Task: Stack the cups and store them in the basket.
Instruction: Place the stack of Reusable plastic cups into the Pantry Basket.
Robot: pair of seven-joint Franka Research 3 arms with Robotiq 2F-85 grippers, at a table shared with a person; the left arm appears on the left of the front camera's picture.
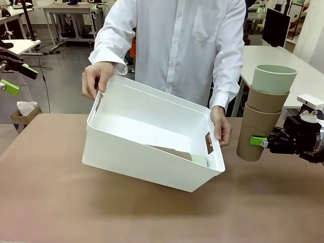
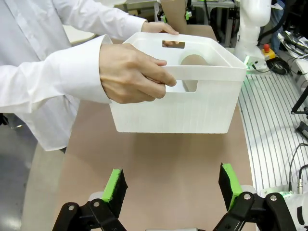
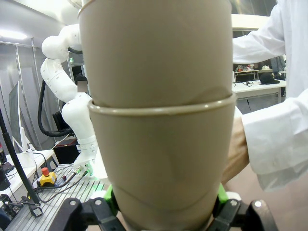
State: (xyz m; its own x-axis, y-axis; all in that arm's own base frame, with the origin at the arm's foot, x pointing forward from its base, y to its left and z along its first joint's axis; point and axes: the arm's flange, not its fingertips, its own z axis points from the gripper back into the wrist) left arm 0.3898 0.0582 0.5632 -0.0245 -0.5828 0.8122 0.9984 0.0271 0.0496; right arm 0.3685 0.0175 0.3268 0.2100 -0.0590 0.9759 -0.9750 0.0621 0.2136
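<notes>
Before me the brown table spreads across the lower half of the front frame, its surface matte and plain. Behind it, at top center, stands a person in a white button-up shirt with a chest pocket. At the left edge, just beyond the table, I see a small cardboard box with crumpled white tissue poking out. A dark monitor sits at upper right, above a white tabletop. At upper left are grey workbenches on a grey floor. In my right wrist view, lower left, a red emergency-stop button sits on a yellow base.
</notes>
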